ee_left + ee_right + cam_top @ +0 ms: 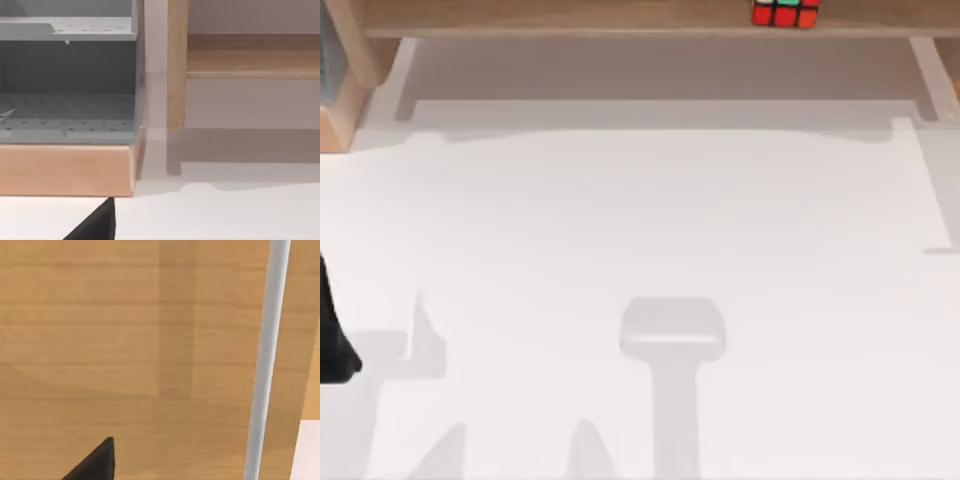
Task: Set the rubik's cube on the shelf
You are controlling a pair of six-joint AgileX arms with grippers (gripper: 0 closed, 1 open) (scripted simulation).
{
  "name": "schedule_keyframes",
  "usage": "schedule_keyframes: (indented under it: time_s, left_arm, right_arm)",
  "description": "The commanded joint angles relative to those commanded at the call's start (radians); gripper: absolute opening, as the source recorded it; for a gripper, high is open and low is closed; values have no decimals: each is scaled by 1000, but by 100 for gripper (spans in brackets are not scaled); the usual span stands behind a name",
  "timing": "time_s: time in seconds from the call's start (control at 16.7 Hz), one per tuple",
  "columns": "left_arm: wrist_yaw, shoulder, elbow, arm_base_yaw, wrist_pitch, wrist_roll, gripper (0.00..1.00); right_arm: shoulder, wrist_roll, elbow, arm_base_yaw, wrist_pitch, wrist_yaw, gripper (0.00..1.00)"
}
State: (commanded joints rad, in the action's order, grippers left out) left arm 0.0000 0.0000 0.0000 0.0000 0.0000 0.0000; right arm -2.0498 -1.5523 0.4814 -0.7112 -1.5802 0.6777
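One small red, green and orange tiled rubik's cube [785, 13] sits on long light-brown wooden shelf [570, 18], 1 o'clock. You judge placing done; only retreat remains. Jaw state: cannot tell.

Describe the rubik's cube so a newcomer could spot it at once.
Look along the shelf, the long light-brown wooden board across the far edge of the top view. Toward its right part sits the rubik's cube. Its red, green and orange tiles split by black lines stand out against plain wood.

A rendered test bench: blank white table [650, 230] under a wooden shelf [570, 18].
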Motion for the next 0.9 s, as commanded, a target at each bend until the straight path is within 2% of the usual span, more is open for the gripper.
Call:
schedule_keyframes:
  time_s: [0.36,0.9]
  left_arm:
    - [0,0,0,0,0,0,100]
    - [0,0,0,0,0,0,100]
  right_arm:
    - [-11,0,32,22,21,-22,100]
    - [-11,0,32,22,21,-22,32]
